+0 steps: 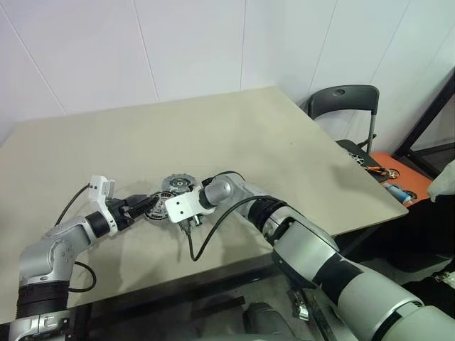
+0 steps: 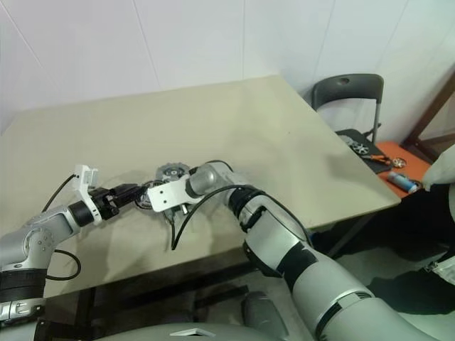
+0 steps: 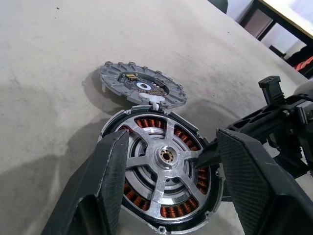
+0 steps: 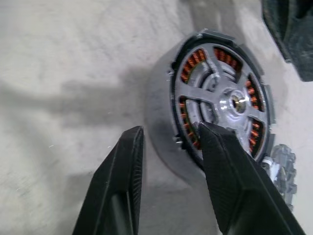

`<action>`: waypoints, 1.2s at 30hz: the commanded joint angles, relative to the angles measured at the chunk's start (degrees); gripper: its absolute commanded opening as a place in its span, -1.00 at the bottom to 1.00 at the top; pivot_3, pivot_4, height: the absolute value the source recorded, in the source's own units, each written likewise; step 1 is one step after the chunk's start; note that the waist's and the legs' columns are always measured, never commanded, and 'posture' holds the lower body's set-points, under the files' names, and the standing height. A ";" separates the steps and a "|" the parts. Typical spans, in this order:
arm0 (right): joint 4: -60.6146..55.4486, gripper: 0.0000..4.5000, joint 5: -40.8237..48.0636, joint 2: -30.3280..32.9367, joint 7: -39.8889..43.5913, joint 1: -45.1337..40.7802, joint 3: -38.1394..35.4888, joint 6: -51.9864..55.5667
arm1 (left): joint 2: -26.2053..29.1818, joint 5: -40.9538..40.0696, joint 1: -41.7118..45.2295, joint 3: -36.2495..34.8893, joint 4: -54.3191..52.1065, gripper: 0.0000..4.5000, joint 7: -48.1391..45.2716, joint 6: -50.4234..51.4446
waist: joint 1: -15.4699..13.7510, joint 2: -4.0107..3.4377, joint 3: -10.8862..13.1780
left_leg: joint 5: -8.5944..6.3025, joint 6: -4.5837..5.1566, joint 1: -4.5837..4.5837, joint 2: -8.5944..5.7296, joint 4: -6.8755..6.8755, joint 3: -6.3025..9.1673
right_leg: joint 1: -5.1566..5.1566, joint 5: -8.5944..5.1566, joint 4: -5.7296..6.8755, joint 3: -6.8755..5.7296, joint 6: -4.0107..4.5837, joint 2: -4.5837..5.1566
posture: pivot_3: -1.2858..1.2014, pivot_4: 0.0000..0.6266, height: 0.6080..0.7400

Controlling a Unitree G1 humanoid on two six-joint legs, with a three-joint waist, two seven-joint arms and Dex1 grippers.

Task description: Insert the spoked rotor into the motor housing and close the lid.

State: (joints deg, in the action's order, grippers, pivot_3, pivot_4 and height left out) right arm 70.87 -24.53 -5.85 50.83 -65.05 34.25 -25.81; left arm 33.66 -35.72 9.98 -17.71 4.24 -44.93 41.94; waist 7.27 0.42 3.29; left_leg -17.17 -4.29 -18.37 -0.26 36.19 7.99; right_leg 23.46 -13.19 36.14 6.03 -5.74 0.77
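Note:
The motor housing [image 3: 146, 125], a grey cup ringed with copper windings, has the spoked rotor [image 3: 166, 156] seated in it, spokes meeting at a silver hub. My left gripper [image 3: 171, 137] is part open at the housing, one finger to each side of its rim. The lid [image 3: 142, 88], a notched grey disc, lies flat on the table just beyond the housing. From the opposite side, my right gripper [image 4: 171, 131] stands open with a narrow gap. One of its fingers [image 4: 220, 156] lies over the housing's rim and the other is on the table side, clear of the wall.
The beige table [image 1: 234, 135] stretches away behind the parts, its front edge close below both arms. A dark chair [image 1: 341, 99] stands past the far right corner. An orange surface with tools [image 1: 398, 177] sits beside the table's right edge.

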 commanded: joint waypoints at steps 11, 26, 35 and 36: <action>-2.12 -0.87 -0.03 -0.16 1.34 -1.53 -1.64 -0.05 | -0.32 -1.50 1.84 -0.97 -0.38 0.36 0.40 -0.22 | 0.00 0.00 0.00 | 0.00 0.00 0.00 0.00 0.00 0.02 | 0.00 0.00 0.00 -0.01 0.00 0.00 | 0.03 -1.00 1.00; -19.52 -0.87 5.99 17.39 30.45 0.61 -2.34 0.06 | -1.01 -0.97 3.88 0.64 2.54 0.36 0.15 -0.96 | -0.46 0.01 0.00 | 0.00 -0.01 -0.08 -0.08 0.03 0.05 | -0.04 0.00 -0.12 -0.06 -0.03 0.12 | 0.03 -1.00 1.00; -26.43 -0.87 4.82 23.83 31.36 2.29 -0.97 -1.03 | -2.06 0.20 7.48 2.42 5.90 0.36 -0.62 -1.76 | -0.27 0.02 -0.01 | 0.01 -0.02 -0.06 -0.08 0.03 0.05 | -0.04 -0.01 -0.08 -0.06 -0.02 0.10 | 0.03 -1.00 1.00; -26.91 -0.87 4.93 24.15 31.72 2.39 -0.93 -1.03 | -2.12 0.27 7.61 2.50 5.98 0.36 -0.60 -1.79 | -0.21 0.02 -0.01 | 0.01 -0.02 -0.06 -0.08 0.03 0.04 | -0.04 -0.01 -0.09 -0.06 -0.02 0.10 | 0.03 -1.00 1.00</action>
State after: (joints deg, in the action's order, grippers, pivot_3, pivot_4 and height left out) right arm 46.24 -20.00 17.84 81.86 -62.00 33.41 -26.24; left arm 31.34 -35.50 16.41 -14.79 10.58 -45.06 41.01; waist 7.07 0.44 3.29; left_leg -17.16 -4.31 -18.43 -0.34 36.22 8.02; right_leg 23.42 -13.20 36.04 5.97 -5.76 0.88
